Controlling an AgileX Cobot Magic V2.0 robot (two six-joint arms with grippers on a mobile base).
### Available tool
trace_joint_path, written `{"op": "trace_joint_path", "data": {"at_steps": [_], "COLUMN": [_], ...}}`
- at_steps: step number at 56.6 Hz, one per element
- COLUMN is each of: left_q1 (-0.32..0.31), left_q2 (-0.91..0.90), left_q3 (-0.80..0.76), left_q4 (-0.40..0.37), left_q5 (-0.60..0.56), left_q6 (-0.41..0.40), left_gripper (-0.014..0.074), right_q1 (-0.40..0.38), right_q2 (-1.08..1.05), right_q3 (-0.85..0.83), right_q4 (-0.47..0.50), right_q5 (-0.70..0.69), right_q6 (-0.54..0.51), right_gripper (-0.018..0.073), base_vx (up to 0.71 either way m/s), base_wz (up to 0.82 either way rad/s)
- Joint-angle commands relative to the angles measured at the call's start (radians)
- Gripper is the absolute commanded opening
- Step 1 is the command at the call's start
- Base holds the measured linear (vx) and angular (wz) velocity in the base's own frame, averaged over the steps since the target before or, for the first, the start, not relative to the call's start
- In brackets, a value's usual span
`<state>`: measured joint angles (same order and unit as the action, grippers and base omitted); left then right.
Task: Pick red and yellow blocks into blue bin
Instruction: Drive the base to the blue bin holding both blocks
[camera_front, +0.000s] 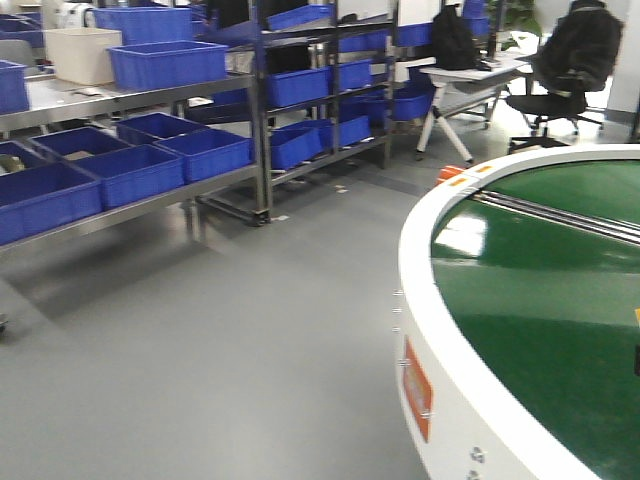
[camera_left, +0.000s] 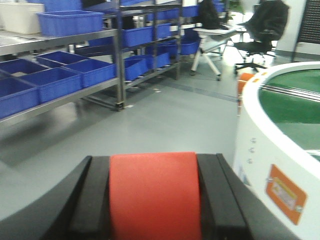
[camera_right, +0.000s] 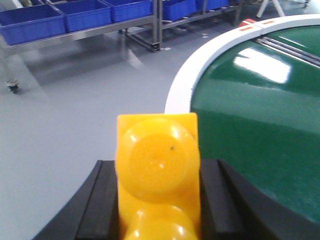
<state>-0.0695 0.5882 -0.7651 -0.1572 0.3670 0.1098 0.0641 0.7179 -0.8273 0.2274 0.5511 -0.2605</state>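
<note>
Red block (camera_left: 154, 195) clamped in my left tool (camera_left: 154, 162), yellow brick (camera_right: 158, 150) held lengthwise in my right tool (camera_right: 159, 167). Blue bin not in view, can't tell which arm's nearer; only shelf crates (camera_front: 165, 62).

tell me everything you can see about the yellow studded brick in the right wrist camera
The yellow plastic toy brick is glossy and smooth, with a squared end and round domed studs: one full stud shows, a second is cut off by the frame's lower edge. It lies lengthwise, studs facing the camera, clamped in the right gripper, whose black fingers press its two long sides. Nothing else touches it. Behind it lie grey floor and the white-rimmed round green table.
</note>
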Motion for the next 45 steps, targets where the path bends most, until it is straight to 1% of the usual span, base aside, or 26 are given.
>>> {"op": "trace_joint_path", "data": {"at_steps": [1,21,45], "left_q1": [-0.007,-0.007,-0.007], "left_q2": [0.0,0.0,0.0], "left_q3": [-0.027,-0.027,-0.027], "left_q4": [-0.005,-0.005,-0.005], "left_q5": [-0.081,-0.081,-0.081], "left_q6": [-0.005,-0.005,-0.005], "left_gripper": [0.0002,0.0002,0.0002], "right_q1": [-0.003,-0.003,-0.003], "right_q2": [-0.002,-0.002,-0.002], "right_q3": [-0.03,-0.03,-0.03], "right_q4": [0.006,0.006,0.006], "right_q5": [-0.081,-0.081,-0.082], "right_q6": [-0.011,-0.011,-0.011], "right_gripper": [-0.0011,-0.0011,-0.0011], "base_vx": [-0.02,0.05,0.19], "base_wz": [0.35,0.45,0.48]}}
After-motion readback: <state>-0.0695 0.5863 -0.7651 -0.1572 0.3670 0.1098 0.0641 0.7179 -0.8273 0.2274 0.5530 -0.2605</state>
